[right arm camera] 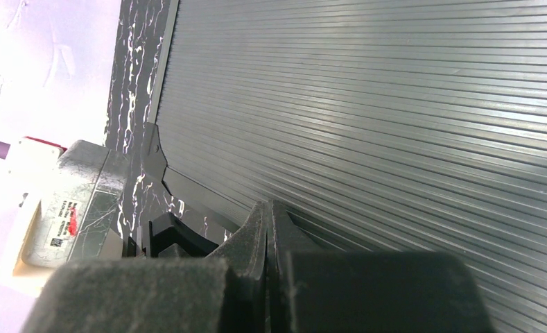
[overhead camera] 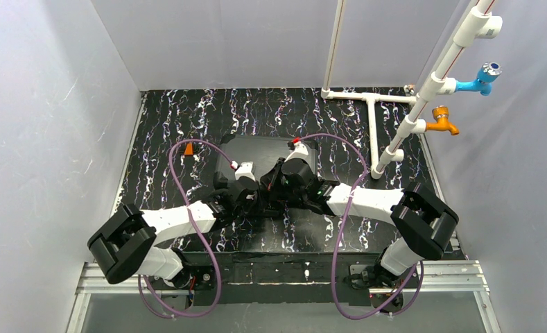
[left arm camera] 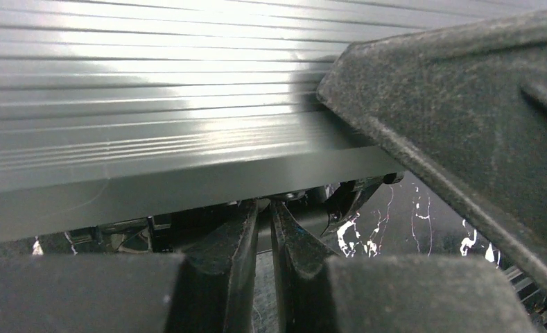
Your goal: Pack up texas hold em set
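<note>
Jaws pressed together on my left gripper [left arm camera: 265, 211] and right gripper [right arm camera: 267, 211], gripping nothing. Both tips at the closed case [right arm camera: 395, 104] edge.

The left arm [overhead camera: 177, 220] and right arm [overhead camera: 367, 201] reach inward, wrists close together. The left gripper [left arm camera: 264, 225] is all but closed. The right gripper [right arm camera: 267, 216] is fully closed.

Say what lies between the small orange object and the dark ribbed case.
Top view: bare black marbled tabletop, crossed by a purple cable.

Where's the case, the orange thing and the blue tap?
case [overhead camera: 260, 147]: top view, on its lid.
orange thing [overhead camera: 188, 148]: top view, its middle.
blue tap [overhead camera: 482, 78]: top view, its body.
</note>
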